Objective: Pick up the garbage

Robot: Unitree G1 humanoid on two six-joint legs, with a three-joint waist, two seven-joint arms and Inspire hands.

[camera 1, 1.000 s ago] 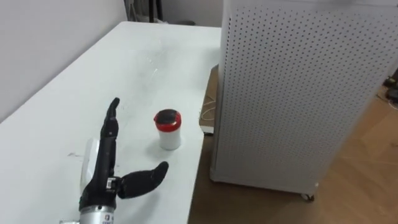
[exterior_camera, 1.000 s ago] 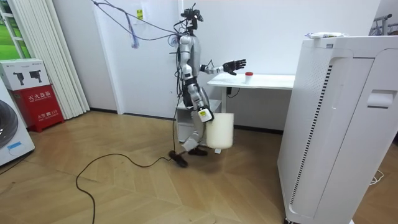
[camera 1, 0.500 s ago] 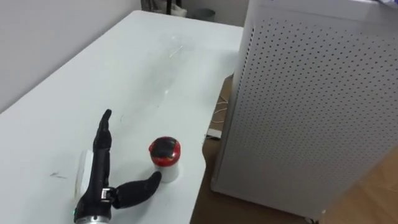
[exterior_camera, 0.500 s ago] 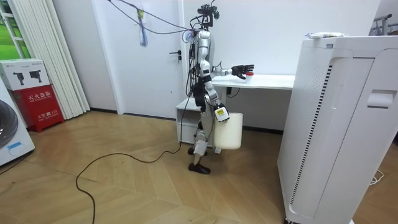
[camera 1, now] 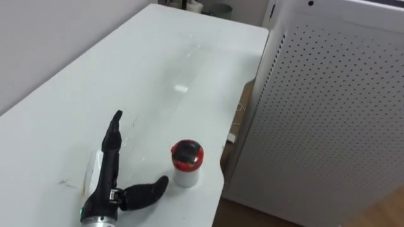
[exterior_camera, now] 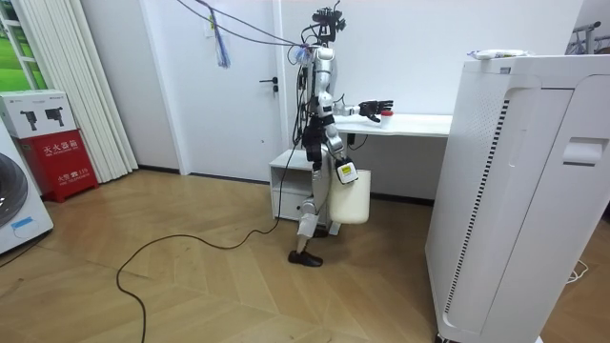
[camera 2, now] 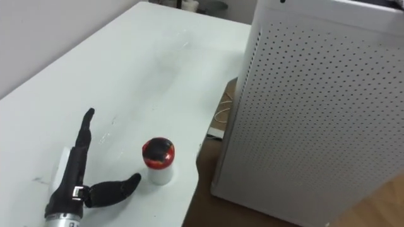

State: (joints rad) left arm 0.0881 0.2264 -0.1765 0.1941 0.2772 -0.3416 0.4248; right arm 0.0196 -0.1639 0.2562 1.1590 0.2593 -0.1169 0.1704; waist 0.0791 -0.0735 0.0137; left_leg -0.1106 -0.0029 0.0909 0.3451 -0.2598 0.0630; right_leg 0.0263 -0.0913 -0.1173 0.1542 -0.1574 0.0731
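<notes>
L hand (camera 1: pixel 104 180) open, fingers straight, over white table (camera 1: pixel 158 69), thumb just beside red-capped jar (camera 1: pixel 187 165).

From my station I see a white rectangular table (camera 1: pixel 158 75) with a smooth, flat top. A small white cylindrical container with a red lid (camera 1: pixel 187 162) stands upright on it, close to the table's right edge at the near end. A faint dark scuff (camera 1: pixel 64 183) marks the near left part of the top.

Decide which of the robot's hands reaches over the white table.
The left hand, stretched out open beside the red-lidded jar. The right hand hangs low at the robot's side by a white bucket.
</notes>
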